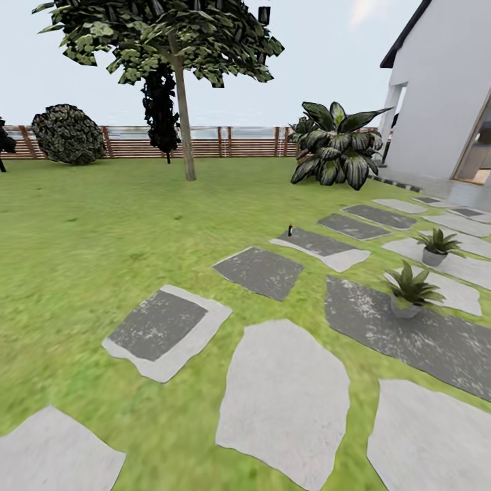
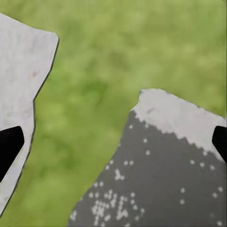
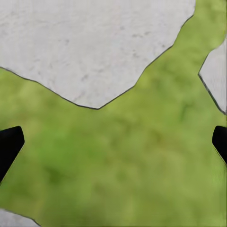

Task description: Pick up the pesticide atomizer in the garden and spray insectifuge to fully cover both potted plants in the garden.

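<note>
The garden lawn point(image 1: 102, 225) spreads ahead in the head view, crossed by flat stepping stones. Far off, the pesticide atomizer point(image 1: 290, 230) stands upright as a tiny dark bottle at the edge of a dark stone. Two potted plants sit to the right on stones, one nearer point(image 1: 409, 292) and one farther back point(image 1: 436, 247), each a low green rosette in a grey pot. My left gripper point(image 2: 113, 146) hangs open over grass and a dark stone. My right gripper point(image 3: 113, 144) is open too, above grass beside a pale stone, holding nothing.
A large striped-leaf plant point(image 1: 337, 146) stands near the white house wall point(image 1: 443, 102) at the right. A tree point(image 1: 181, 88), a dark bush point(image 1: 68, 134) and a brown slatted fence point(image 1: 225, 142) line the far side. Grey stepping stones point(image 1: 286, 395) lie just ahead.
</note>
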Robot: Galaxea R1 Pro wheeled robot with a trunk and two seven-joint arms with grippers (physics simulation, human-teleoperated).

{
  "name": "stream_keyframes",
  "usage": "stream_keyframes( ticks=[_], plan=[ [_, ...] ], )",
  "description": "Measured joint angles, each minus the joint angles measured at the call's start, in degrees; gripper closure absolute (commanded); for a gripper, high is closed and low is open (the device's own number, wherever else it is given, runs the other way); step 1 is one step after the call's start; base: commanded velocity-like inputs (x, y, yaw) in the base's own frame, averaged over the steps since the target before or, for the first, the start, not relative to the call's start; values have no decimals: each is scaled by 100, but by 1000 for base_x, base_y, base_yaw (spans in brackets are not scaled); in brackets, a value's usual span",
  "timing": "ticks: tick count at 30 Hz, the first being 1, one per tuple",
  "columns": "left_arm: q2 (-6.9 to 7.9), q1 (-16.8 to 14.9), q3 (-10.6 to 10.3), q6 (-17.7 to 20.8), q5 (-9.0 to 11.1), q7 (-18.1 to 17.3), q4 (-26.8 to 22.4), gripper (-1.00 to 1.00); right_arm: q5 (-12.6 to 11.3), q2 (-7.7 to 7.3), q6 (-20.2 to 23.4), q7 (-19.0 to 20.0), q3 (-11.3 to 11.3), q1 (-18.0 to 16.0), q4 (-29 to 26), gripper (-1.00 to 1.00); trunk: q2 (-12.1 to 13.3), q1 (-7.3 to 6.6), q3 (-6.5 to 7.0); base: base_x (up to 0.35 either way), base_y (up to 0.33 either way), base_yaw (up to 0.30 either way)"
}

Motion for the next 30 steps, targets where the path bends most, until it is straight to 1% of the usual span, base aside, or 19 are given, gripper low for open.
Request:
stream_keyframes(
  ticks=[30],
  plan=[
    [0,0,0,0,0,2,0,-100,-3,0,0,-6,-4,0,0,-100,0,0,0,340,0,0]
  ],
)
